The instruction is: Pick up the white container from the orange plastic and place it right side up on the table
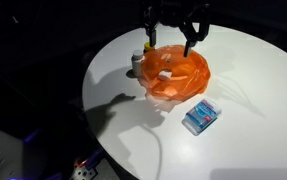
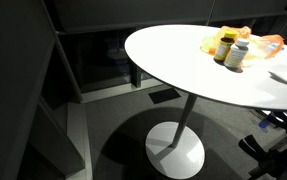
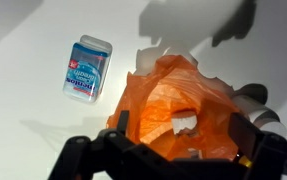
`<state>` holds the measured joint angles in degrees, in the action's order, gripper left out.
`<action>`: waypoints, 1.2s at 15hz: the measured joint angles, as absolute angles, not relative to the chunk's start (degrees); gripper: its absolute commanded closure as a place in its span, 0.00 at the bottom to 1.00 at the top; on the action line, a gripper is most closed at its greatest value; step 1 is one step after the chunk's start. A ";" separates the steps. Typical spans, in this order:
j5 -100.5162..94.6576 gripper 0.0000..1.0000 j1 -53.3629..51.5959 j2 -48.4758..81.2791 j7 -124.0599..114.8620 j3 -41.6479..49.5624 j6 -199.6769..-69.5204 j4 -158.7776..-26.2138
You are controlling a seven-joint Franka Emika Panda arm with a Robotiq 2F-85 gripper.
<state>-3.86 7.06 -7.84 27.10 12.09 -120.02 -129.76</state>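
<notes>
The orange plastic bag [image 1: 178, 72] lies crumpled on the round white table [image 1: 253, 80]. In the wrist view the bag [image 3: 158, 95] gapes open, and a small white container [image 3: 185, 122] lies inside it. My gripper [image 1: 171, 42] hovers well above the bag, open and empty. In the wrist view its two dark fingers [image 3: 183, 138] straddle the bag's opening, with the white container between them and below. A corner of the orange plastic [image 2: 270, 42] shows in an exterior view; the container is hidden there.
A blue packet [image 1: 200, 117] lies on the table near the bag, also in the wrist view [image 3: 87, 68]. A yellow bottle [image 2: 226, 46] and a white bottle with a white cap [image 2: 237, 55] stand beside the bag. The table edge curves close by.
</notes>
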 measured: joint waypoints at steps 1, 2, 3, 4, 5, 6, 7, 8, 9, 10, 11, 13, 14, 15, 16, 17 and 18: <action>-3.86 0.00 7.20 -6.50 27.38 12.15 -120.25 -128.98; -3.86 0.00 7.32 -5.45 27.39 12.15 -120.29 -128.28; -3.86 0.00 7.37 -4.86 27.40 12.15 -120.29 -127.76; -3.86 0.00 7.38 -4.57 27.40 12.15 -120.29 -127.43; -3.86 0.00 7.38 -4.54 27.40 12.15 -120.29 -127.33; -3.86 0.00 7.38 -4.54 27.40 12.13 -120.29 -127.37; -3.86 0.00 7.38 -4.49 27.40 12.06 -120.29 -127.53; -3.86 0.00 7.37 -4.32 27.54 11.91 -120.31 -127.69; -3.86 0.00 7.34 -3.98 28.05 11.70 -120.71 -127.85; -3.86 0.00 7.26 -3.42 28.87 11.46 -121.56 -128.07; -3.86 0.00 7.16 -2.68 29.90 11.16 -122.67 -128.33; -3.86 0.00 6.94 -0.97 32.24 10.43 -125.23 -128.75; -3.83 0.00 6.88 -0.02 33.54 10.03 -126.53 -128.83; -3.63 0.00 6.83 0.90 34.96 9.63 -127.68 -128.85; -3.32 0.00 6.81 1.79 36.45 9.20 -128.87 -128.86; -2.86 0.00 6.78 2.64 38.00 8.77 -130.00 -128.85; -2.24 0.00 6.78 3.47 39.69 8.35 -130.86 -128.84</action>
